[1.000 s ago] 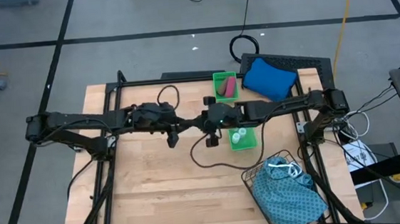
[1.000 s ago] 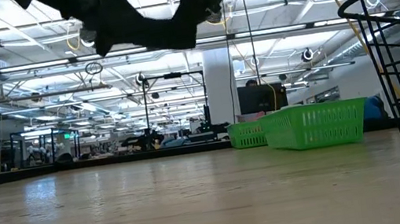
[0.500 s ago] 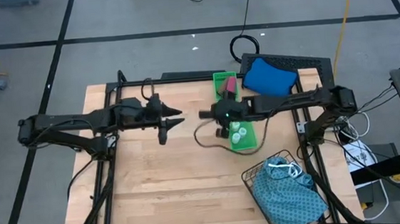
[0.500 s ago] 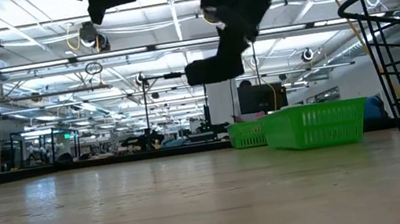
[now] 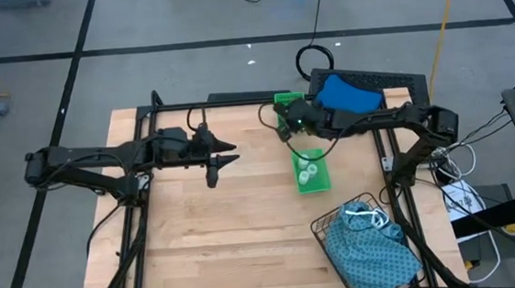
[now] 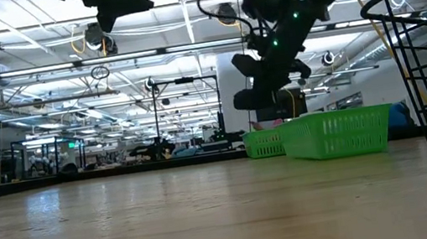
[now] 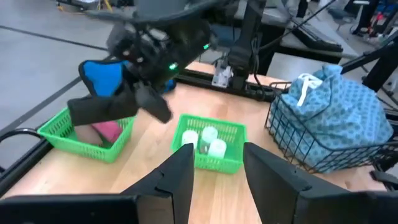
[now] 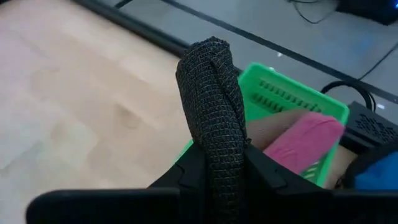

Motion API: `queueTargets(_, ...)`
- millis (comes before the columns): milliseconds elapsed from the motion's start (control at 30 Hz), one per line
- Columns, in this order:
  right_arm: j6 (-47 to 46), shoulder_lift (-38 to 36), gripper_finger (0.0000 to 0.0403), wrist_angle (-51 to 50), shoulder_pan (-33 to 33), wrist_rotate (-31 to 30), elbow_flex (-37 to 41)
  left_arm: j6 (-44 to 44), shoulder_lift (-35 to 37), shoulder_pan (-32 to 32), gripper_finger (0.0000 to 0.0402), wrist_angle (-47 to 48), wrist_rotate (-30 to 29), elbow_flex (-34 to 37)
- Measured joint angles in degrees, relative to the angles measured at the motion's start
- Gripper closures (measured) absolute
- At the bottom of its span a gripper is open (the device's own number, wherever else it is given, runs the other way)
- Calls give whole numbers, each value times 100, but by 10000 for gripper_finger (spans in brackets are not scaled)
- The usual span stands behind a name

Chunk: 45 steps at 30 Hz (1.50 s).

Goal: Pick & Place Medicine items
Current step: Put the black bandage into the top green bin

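Observation:
My right gripper (image 5: 285, 120) hovers over the far green tray (image 5: 282, 97), shut on the black mesh-covered cylinder (image 8: 210, 106), which also shows in the left wrist view (image 7: 99, 111). A magenta-pink cylinder (image 8: 303, 140) and a brownish one (image 8: 268, 127) lie in that tray. The near green tray (image 5: 297, 160) holds the white round-topped vials (image 7: 209, 140). My left gripper (image 5: 228, 157) is open and empty above the table's middle, left of both trays. My right gripper pinches the black cylinder between its two fingers (image 8: 186, 171) near one end (image 8: 214, 152). The rest of the cylinder sticks out beyond the fingertips, about level (image 7: 93, 112). It is lifted clear, above the far green tray.
A blue pouch (image 5: 346, 100) lies right of the far tray. A black wire basket (image 5: 324, 226) with the teal patterned cloth (image 5: 372, 250) stands at the near right corner. Bare wood (image 5: 209, 231) spreads over the table's left and near parts.
The two grippers were together over the table's middle a second ago. My left gripper then rose a little and has kept still since. My right gripper carried the black cylinder toward the far edge, past the near tray, to above the far tray.

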State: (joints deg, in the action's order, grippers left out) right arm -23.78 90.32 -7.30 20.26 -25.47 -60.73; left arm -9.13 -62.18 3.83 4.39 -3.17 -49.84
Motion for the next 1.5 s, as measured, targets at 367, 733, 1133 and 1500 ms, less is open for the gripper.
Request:
queueTargets(367,-98,1,345,1351,361,-88,419,-39,-117,1,256,-12,8,2)
queueTargets(733,-255,325,338,1314,570,-432,687,-45,-119,1,256,4,10,2)
queueTargets(1133,-214,337,315,1491,570,-431,680,-118,-119,1,256,7,10,2)
queueTargets(1500,-257,337,221,1561,570,-425,680,-166,-119,1,256,10,14,2)
